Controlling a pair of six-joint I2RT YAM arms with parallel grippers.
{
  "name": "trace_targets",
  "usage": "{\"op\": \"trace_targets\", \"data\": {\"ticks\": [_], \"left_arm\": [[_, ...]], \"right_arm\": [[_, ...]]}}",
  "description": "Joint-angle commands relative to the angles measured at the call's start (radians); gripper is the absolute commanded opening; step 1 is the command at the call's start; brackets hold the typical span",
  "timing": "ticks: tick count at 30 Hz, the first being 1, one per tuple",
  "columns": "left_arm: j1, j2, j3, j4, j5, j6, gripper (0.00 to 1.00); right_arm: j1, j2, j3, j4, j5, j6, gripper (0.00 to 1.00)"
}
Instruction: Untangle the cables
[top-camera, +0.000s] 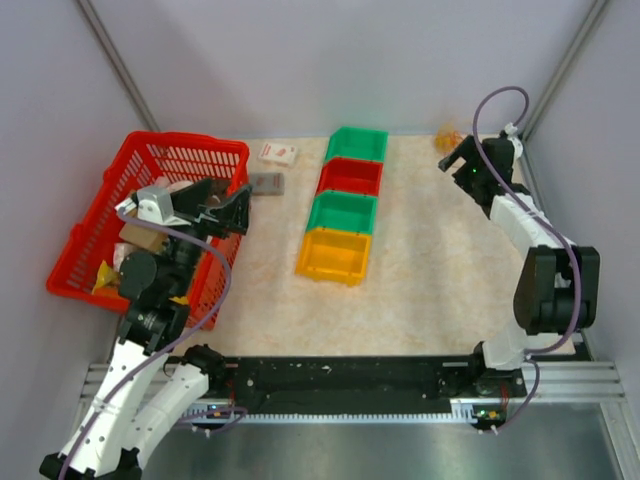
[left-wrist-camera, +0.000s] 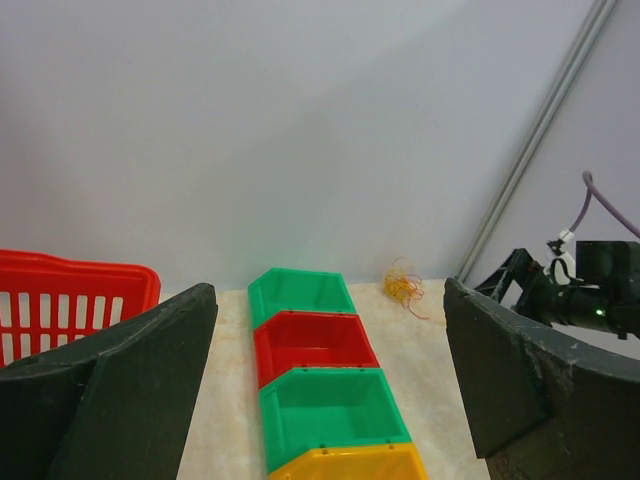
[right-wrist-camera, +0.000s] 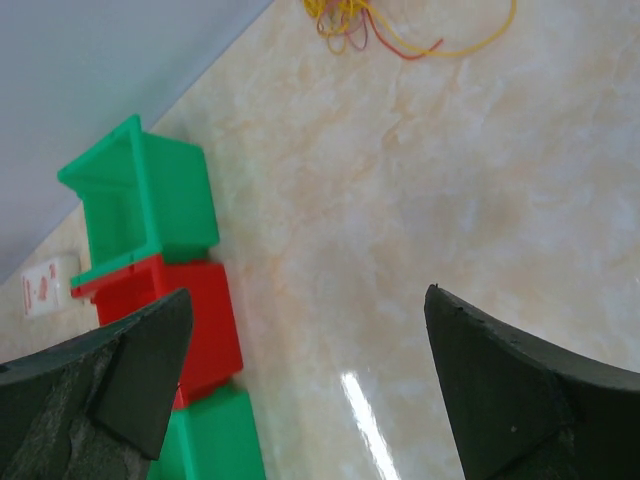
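- Cables (top-camera: 448, 133): tangled, far right corner of worktop (top-camera: 430, 260).
- Right pincer (top-camera: 455, 160): spread wide, empty, nearby.
- Left pincer (top-camera: 240, 208): spread wide, empty, far away.
- Pinch one loose end, pull gently.

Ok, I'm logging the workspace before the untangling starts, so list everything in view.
cables: one tangle, yellow, orange and red, table's far right corner
bins: four, green, red, green, yellow, row mid-table
basket: one, red, left edge, items inside
card: one, white with red print, left of far green bin
flat piece: one, grey, between basket and red bin
table: one, beige marbled
left gripper: one, black, open, by the basket
right gripper: one, black, open, near the cables
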Motion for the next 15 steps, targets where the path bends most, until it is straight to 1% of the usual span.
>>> {"op": "trace_targets", "data": {"ticks": [1, 5, 7, 9, 11, 15], "left_arm": [[-0.016, 0.019, 0.008, 0.048, 0.0, -0.021, 0.99], [-0.025, 0.037, 0.013, 0.063, 0.127, 0.007, 0.95], [-0.026, 0.045, 0.016, 0.068, 0.164, 0.007, 0.95], [-0.026, 0.054, 0.019, 0.071, 0.184, 0.007, 0.94], [-0.026, 0.062, 0.019, 0.071, 0.19, 0.005, 0.94], [-0.026, 0.08, 0.016, 0.078, 0.202, 0.001, 0.93]], "right_arm": [[-0.054, 0.159, 0.162, 0.191, 0.01, 0.051, 0.96], [-0.102, 0.407, 0.361, 0.209, -0.085, 0.087, 0.89], [-0.112, 0.526, 0.473, 0.208, -0.108, 0.068, 0.85], [-0.114, 0.647, 0.587, 0.165, -0.087, 0.047, 0.81], [-0.12, 0.753, 0.706, 0.136, -0.101, 0.019, 0.75], [-0.122, 0.899, 0.888, 0.119, -0.151, -0.021, 0.67]]}}
